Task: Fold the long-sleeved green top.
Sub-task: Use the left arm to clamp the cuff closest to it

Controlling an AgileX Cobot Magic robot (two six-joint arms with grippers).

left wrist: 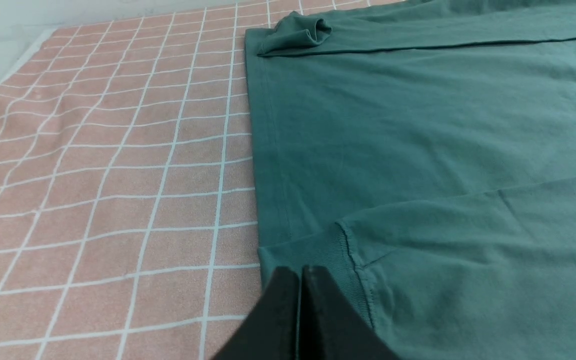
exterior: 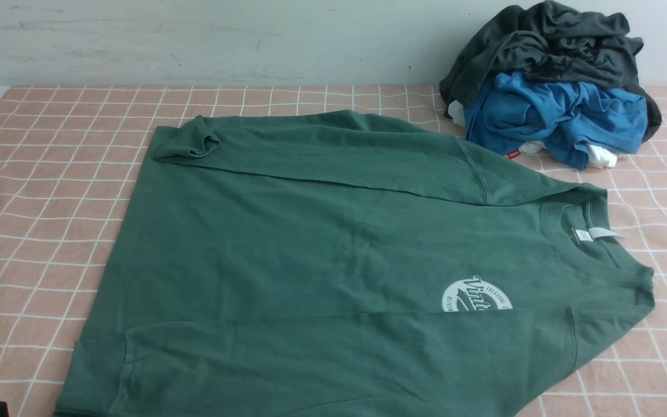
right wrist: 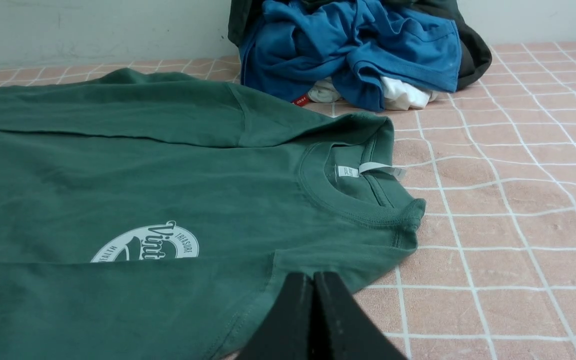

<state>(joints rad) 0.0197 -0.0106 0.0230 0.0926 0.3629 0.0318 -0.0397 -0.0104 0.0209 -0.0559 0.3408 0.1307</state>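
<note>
The green long-sleeved top (exterior: 333, 243) lies flat and chest up on the checked worktop (exterior: 50, 174), with its collar (exterior: 576, 220) toward your right arm and its hem toward your left. Both sleeves are already laid in across the body. The far sleeve (exterior: 322, 150) ends in a bunched cuff (exterior: 197, 142), and the near sleeve (exterior: 322, 347) covers the lower part of the chest logo (exterior: 475, 295). The step in hand is probably the body fold, near edge over to far edge.

Your left claw (left wrist: 301, 270) is pressed together at the near hem corner, just beside the ribbed cuff (left wrist: 340, 250). Your right claw (right wrist: 313, 275) is pressed together too, at the near shoulder edge. No cloth shows between either pair of jaws.

Spread both claws before you go down. Pinch through every layer, sleeve and body together, or the sleeve will likely slide out as you lift. Raise both ends to the same height and carry them across in step, keeping the edge taut and parallel to the far side. Expect a lump where the far cuff is bunched. Keep your right arm away from the blue garment (exterior: 553, 116) and the charcoal garment (exterior: 548, 46), which are piled near the far shoulder.
</note>
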